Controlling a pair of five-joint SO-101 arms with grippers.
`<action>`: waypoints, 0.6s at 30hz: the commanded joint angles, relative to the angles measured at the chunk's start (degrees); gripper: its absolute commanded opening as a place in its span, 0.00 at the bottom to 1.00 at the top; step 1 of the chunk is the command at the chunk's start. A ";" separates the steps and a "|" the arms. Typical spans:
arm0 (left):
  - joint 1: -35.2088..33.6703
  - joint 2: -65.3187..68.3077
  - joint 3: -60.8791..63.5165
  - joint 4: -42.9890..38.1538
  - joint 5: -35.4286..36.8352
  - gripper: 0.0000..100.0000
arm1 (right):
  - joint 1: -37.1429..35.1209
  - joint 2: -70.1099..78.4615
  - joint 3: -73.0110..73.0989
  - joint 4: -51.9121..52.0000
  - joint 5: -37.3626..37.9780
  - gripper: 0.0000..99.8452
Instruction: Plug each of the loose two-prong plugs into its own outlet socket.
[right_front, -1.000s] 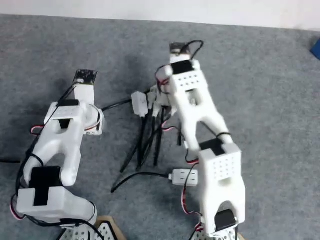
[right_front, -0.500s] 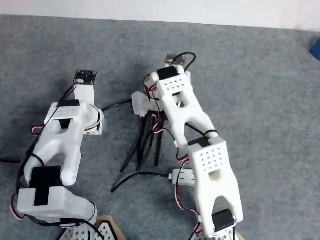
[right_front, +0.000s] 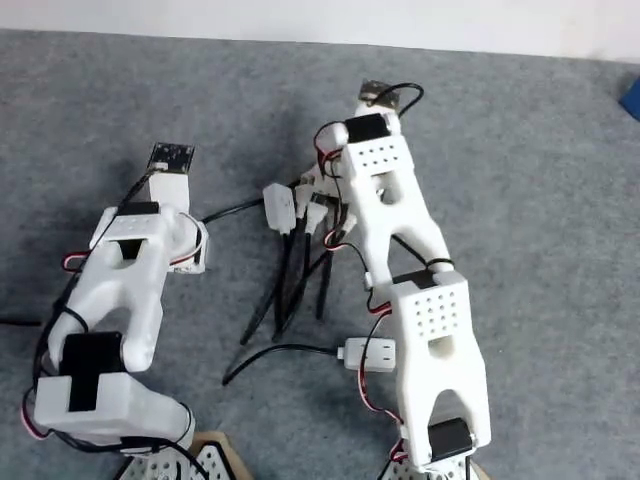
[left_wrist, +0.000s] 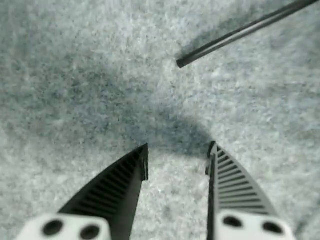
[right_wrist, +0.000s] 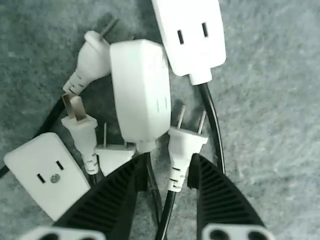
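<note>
The right pincer, jaws apart, straddles the tail of a plug. Just beyond the plug's prongs lies a socket block. The right arm has swung back over them, seemingly lined up to grasp. The left pincer gapes over bare carpet.

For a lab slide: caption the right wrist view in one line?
Right gripper, fingers open, straddles a white two-prong plug among outlet sockets and other loose plugs on grey carpet.
</note>
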 joint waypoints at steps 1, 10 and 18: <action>0.31 -1.27 -0.04 -0.88 0.09 0.20 | 0.84 0.92 -2.51 1.45 0.88 0.14; 0.31 -1.27 -0.04 -0.88 0.09 0.20 | -0.40 8.40 -3.30 2.33 0.79 0.13; 0.31 -1.27 -0.04 -0.88 0.09 0.20 | -0.48 7.60 -12.18 8.66 1.14 0.01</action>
